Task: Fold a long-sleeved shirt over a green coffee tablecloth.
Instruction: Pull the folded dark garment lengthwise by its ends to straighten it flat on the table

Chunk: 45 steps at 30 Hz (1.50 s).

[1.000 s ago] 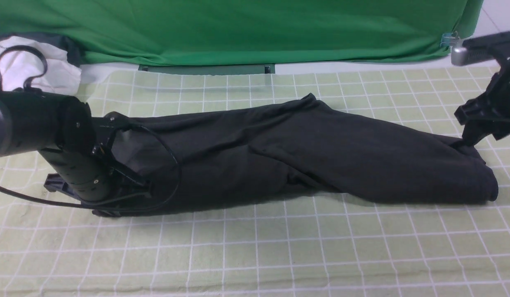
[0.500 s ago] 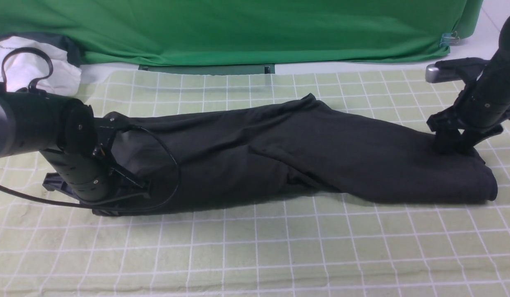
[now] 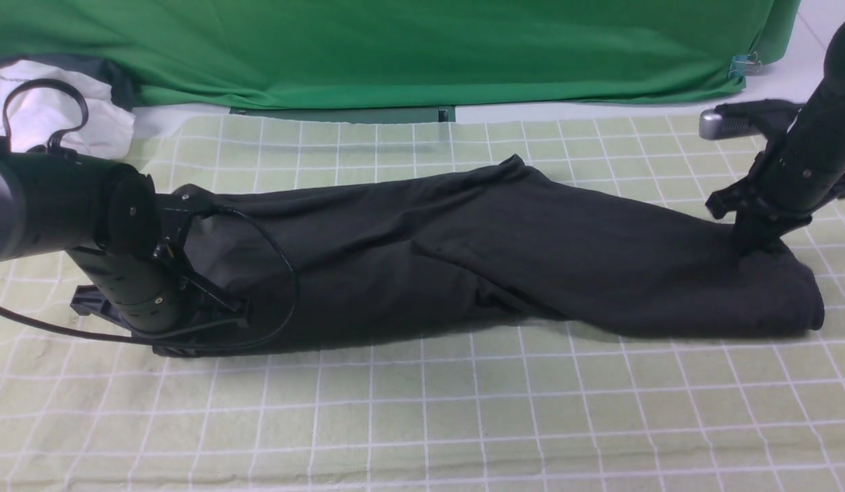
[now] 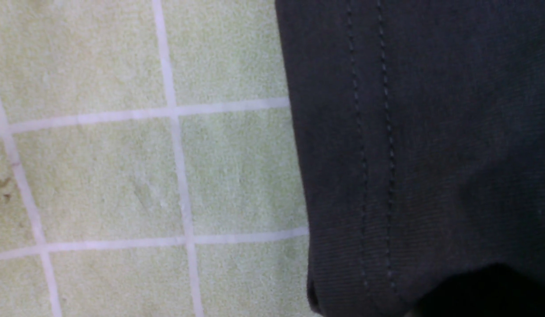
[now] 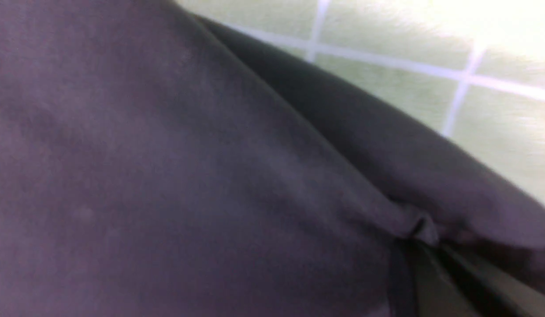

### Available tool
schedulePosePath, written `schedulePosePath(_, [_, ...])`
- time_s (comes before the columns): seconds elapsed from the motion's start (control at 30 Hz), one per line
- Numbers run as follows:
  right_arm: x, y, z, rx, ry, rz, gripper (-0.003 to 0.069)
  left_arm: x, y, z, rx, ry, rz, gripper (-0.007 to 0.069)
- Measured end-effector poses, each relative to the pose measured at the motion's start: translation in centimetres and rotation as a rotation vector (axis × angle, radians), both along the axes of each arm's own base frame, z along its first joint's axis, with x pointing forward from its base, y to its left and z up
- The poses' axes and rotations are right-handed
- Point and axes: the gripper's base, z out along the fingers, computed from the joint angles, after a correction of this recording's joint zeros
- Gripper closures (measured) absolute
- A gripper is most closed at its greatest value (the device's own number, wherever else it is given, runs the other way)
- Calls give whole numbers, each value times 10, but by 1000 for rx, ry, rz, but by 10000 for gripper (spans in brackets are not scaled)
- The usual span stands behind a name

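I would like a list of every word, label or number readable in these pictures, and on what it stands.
None can be read.
The black shirt shows no print in any view.
The white garment carries a tiny dark mark, too small to read.

The shirt (image 3: 504, 260) lies across the tablecloth (image 3: 422, 424).

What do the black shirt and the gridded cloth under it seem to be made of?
Long-sleeved shirt: matte black fine knit, likely cotton jersey; fine ribs and a double-stitched hem show close up. Green coffee tablecloth: soft, slightly fuzzy fabric, perhaps towelling, pale yellow-green with white grid lines and faint stains; fibre unclear.
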Motion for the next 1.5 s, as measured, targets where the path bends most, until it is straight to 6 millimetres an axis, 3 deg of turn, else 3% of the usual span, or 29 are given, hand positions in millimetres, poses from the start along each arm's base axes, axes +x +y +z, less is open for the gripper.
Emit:
schedulePosePath(0.17, [3,-5,24,-33,-24,47,641,0,0,0,2,2,-8,613])
schedulePosePath(0.33, [6,-15,30,-51,-43,66,642,0,0,0,6,2,-26,613])
schedulePosePath(0.63, [22,-23,8,-84,-120,77,631,0,0,0,9,2,-30,613])
schedulePosePath(0.83, [29,-29,21,-135,-188,-4,482,-1,1,0,14,14,-35,613])
schedulePosePath(0.9, [27,-33,37,-149,-177,-35,361,-3,1,2,19,28,-35,613])
schedulePosePath(1.0, [19,-35,60,-153,-136,-63,307,-7,2,12,22,14,-35,613])
schedulePosePath(1.07, [12,-35,73,-152,-116,-77,354,-9,2,23,18,-20,-34,613])
schedulePosePath(1.13, [7,-34,84,-152,-114,-81,437,-11,2,34,13,-59,-32,613])
schedulePosePath(1.2, [0,-34,98,-148,-129,-87,573,-14,2,49,5,-114,-26,613])
schedulePosePath(1.27, [-5,-32,109,-131,-152,-91,629,-16,2,59,-5,-149,-14,613])
schedulePosePath(1.4, [-18,-25,135,-57,-210,-72,659,-11,-2,81,-51,-166,20,613])
schedulePosePath(1.5, [-29,-21,144,-18,-222,-57,662,-1,-5,91,-78,-176,14,613])
